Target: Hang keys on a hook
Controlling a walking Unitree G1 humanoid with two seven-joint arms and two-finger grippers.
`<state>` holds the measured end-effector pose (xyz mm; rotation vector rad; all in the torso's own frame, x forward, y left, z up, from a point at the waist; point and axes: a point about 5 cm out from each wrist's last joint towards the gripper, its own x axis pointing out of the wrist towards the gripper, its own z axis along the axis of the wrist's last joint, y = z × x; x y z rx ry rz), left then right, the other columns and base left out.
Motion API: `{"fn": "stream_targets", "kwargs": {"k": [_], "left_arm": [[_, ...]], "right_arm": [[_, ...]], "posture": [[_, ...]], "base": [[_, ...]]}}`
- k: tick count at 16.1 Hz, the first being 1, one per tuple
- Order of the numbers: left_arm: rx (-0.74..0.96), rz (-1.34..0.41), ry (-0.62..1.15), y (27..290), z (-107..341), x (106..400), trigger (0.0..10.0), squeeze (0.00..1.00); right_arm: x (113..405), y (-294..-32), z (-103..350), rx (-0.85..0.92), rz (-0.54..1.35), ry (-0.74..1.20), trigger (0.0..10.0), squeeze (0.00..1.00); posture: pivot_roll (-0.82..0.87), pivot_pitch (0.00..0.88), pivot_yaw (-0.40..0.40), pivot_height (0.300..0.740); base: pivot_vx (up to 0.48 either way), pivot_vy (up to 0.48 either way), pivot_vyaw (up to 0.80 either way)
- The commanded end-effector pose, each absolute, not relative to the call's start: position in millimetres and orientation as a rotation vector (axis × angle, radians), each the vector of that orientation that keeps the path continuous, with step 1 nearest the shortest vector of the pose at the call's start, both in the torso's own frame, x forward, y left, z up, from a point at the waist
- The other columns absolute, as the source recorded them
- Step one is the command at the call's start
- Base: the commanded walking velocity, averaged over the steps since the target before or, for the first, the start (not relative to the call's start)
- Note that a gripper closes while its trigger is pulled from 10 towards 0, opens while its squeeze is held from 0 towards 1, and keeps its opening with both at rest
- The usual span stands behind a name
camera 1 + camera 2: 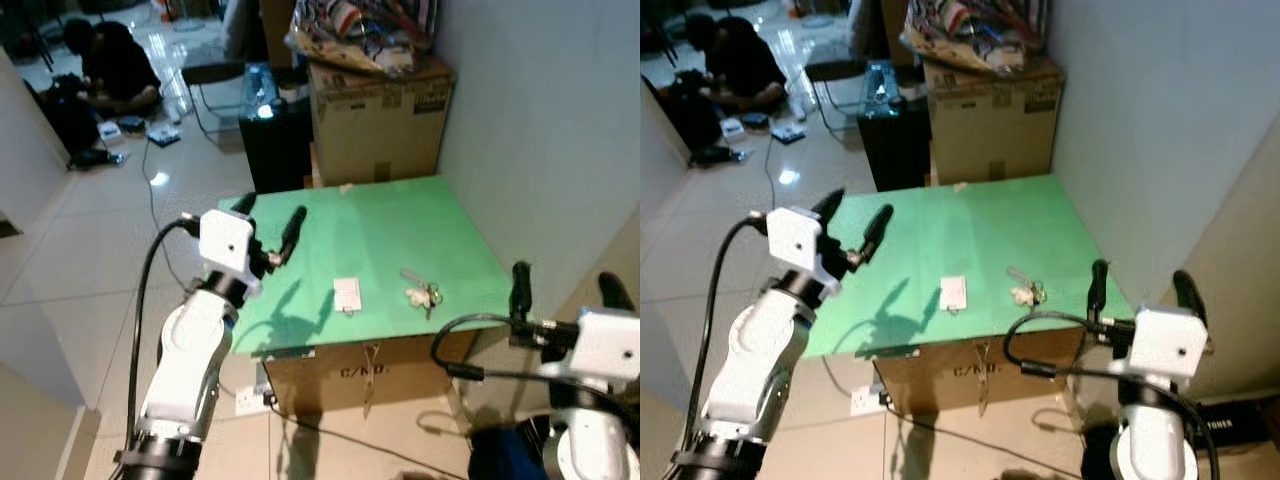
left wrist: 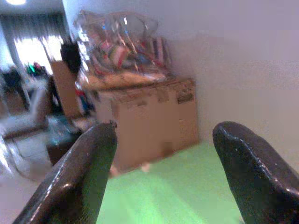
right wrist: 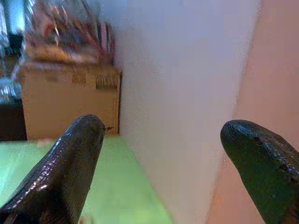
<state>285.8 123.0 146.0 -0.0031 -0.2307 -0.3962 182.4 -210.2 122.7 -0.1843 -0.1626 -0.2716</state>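
A bunch of keys (image 1: 424, 294) with a pale fob lies on the green tabletop (image 1: 390, 230) near its front right. A small white hook plate (image 1: 347, 295) lies flat on the green surface just left of the keys. My left gripper (image 1: 268, 222) hovers open over the table's left edge, well left of the plate, with nothing between its fingers (image 2: 79, 177). My right gripper (image 1: 565, 282) stands open beside the table's right front corner, right of the keys, close to the wall, and holds nothing.
The green top rests on a cardboard box (image 1: 370, 375). Behind it stand a larger cardboard box (image 1: 375, 125) piled with bags and a black cabinet (image 1: 272, 140). A pale wall (image 1: 560, 130) runs along the right. A person (image 1: 110, 65) sits on the tiled floor at far left.
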Motion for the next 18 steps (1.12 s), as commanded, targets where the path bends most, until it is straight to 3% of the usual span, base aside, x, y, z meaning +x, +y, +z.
{"fn": "stream_targets", "kwargs": {"k": [1, 4, 6, 10, 15, 18], "left_arm": [[-0.041, -0.415, -0.158, 120.4, 136.8, 285.9, 10.0, 0.0], [-0.034, -0.401, -0.151, 116.8, 134.9, 285.1, 10.0, 0.0], [-0.057, -0.351, -0.103, 123.0, 130.8, 286.7, 10.0, 0.0], [-0.049, -0.333, -0.087, 125.1, 128.2, 285.8, 10.0, 0.0], [-0.022, -0.363, -0.022, 121.9, 120.7, 289.3, 10.0, 0.0], [-0.026, -0.368, 0.228, 123.5, 83.0, 293.6, 10.0, 0.0]], "right_arm": [[184.1, -213.6, 112.5, -0.151, -0.292, -0.111, 10.0, 0.0], [195.1, -207.0, 110.7, -0.135, -0.242, -0.087, 10.0, 0.0], [197.0, -211.8, 115.7, -0.027, -0.299, -0.066, 10.0, 0.0], [202.5, -208.6, 114.6, -0.044, -0.255, -0.052, 10.0, 0.0], [203.2, -203.5, 112.9, -0.05, -0.221, -0.032, 10.0, 0.0], [200.5, -199.0, 109.6, -0.063, -0.198, -0.019, 10.0, 0.0]], "posture": [[-0.2, 0.0, 0.108, 0.726], [-0.21, 0.0, 0.111, 0.726], [-0.21, 0.0, 0.11, 0.726], [-0.2, 0.0, 0.102, 0.726], [-0.2, 0.0, 0.104, 0.726], [-0.2, 0.0, 0.115, 0.726]], "base": [[0.48, 0.0, 0.0], [0.48, 0.0, 0.0], [0.471, 0.0, 0.0], [0.461, 0.0, 0.0], [0.0, 0.0, 0.0], [0.0, 0.0, 0.0]]}}
